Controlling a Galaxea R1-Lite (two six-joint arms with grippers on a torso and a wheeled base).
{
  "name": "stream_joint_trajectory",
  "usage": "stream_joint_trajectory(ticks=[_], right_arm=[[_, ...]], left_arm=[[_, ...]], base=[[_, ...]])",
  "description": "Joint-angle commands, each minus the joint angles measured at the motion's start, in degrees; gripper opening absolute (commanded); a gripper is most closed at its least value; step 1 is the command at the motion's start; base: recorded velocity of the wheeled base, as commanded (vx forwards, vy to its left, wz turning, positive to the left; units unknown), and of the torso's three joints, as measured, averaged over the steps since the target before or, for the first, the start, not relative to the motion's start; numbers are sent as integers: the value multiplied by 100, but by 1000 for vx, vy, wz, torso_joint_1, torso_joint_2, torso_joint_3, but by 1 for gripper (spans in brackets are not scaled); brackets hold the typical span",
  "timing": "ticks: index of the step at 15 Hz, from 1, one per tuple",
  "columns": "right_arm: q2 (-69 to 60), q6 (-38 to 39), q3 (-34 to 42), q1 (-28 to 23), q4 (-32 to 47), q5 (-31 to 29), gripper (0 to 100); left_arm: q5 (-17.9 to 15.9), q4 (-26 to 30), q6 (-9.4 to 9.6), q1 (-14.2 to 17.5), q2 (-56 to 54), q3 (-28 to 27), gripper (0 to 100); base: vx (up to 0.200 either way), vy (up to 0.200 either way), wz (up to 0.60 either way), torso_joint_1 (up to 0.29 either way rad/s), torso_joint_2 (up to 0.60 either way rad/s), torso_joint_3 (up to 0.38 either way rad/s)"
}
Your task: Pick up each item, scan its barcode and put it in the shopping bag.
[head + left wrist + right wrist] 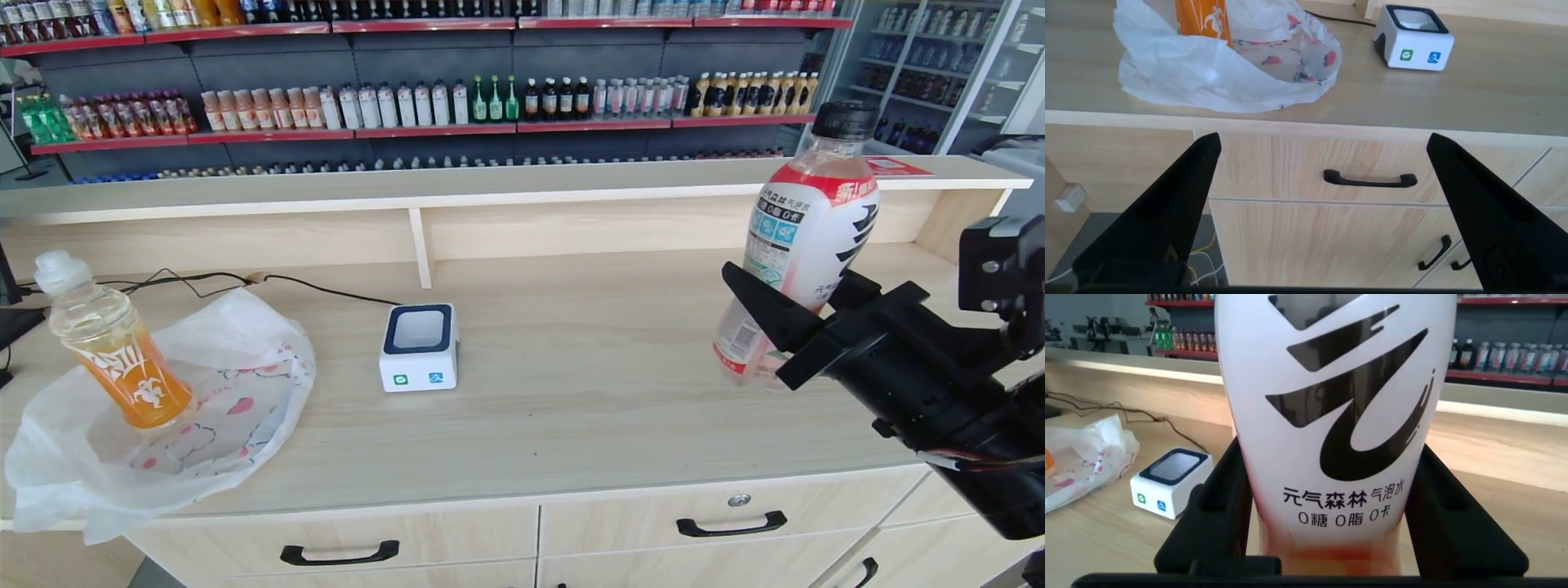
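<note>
Wooden shop counter (612, 392) backed by drinks shelves; seen upright inside shopping bag (245, 384) at its left end, orange drink bottle (114, 359), judged done; clamped upright in right gripper (804, 314) over the counter's right side, white-and-pink bottle (808, 220), well apart from scanner (419, 347); judged neither scanned nor bagged yet; left gripper (1323, 143) spread wide, empty, before the drawers (1372, 196).

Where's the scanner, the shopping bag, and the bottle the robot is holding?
scanner (419, 330), head view, dark top window.
shopping bag (260, 343), head view, bare plastic by its rim.
held bottle (808, 222), head view, white label on its body.
</note>
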Motion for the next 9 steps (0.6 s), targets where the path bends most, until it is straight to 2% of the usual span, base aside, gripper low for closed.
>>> stream_joint_trajectory(ticks=[1,9], right_arm=[[8,3,23,-19,-19,-7,0],[-71,82,-21,-10,-19,-7,0]], left_arm=[[2,-2,-15,5,6,0,100],[2,-2,-23,5,-2,0,100]], base=[[0,200,0,2,7,-2],[0,200,0,2,1,4]])
